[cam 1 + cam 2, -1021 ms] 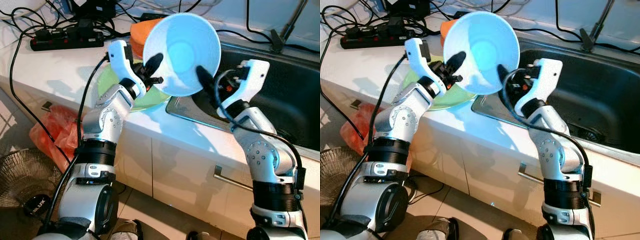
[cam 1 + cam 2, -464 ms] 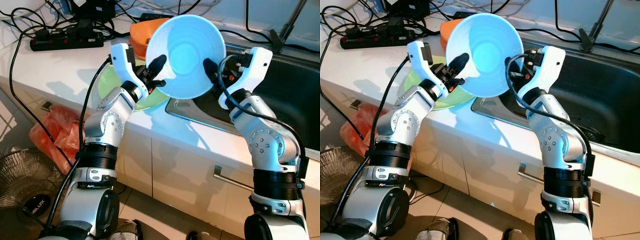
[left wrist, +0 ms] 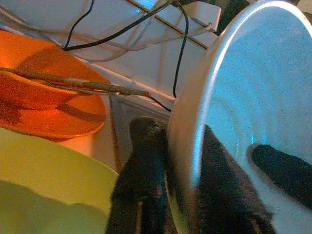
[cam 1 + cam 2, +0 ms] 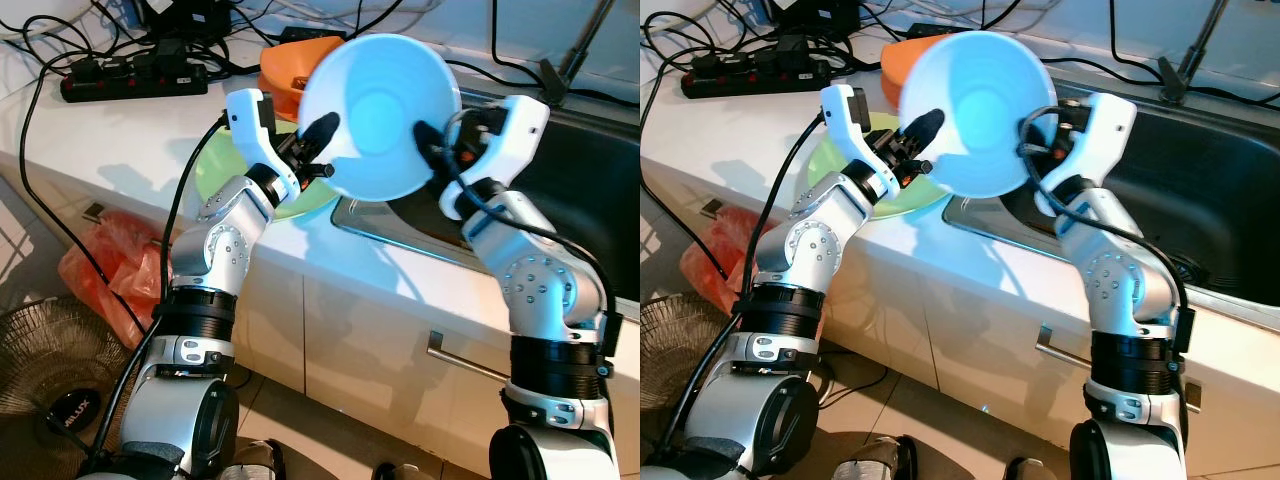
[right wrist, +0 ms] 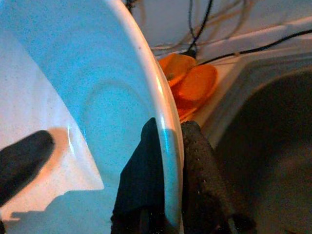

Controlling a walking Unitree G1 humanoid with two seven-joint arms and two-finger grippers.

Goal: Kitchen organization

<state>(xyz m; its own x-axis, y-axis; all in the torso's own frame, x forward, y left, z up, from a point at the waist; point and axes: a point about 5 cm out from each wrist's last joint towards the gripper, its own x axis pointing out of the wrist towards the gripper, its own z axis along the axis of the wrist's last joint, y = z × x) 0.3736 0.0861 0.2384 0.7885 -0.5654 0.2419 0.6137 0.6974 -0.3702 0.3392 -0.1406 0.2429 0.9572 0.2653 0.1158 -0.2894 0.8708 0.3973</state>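
A: Bowl status?

B: The pale blue bowl [image 4: 380, 115] is held up off the counter, tilted so its opening faces the head camera, above the sink's [image 4: 590, 190] near-left corner. It is pinched on opposite sides of the rim: the left gripper [image 4: 322, 137] is clamped on the rim side away from the sink, the right gripper [image 4: 430, 150] on the sink side. In each wrist view one finger [image 3: 222, 190] is seen inside the bowl wall and one outside, so both are closed on the rim.

A: What's beyond it?

B: Under and past the bowl, on the side away from the sink, a green plate [image 4: 225, 165] lies on the white counter [image 4: 110, 140]. Farther back an orange dish [image 4: 290, 62] is seen beside the sink's far-left corner, with a stick-like object [image 3: 73, 82] across it.

A: Key relation for the next move?

B: The line between the two grips runs roughly parallel to the counter's front edge. The sink is reached by the right arm first, the plate stack by the left. Likely either drop-off needs one grip released; destination can't be told.
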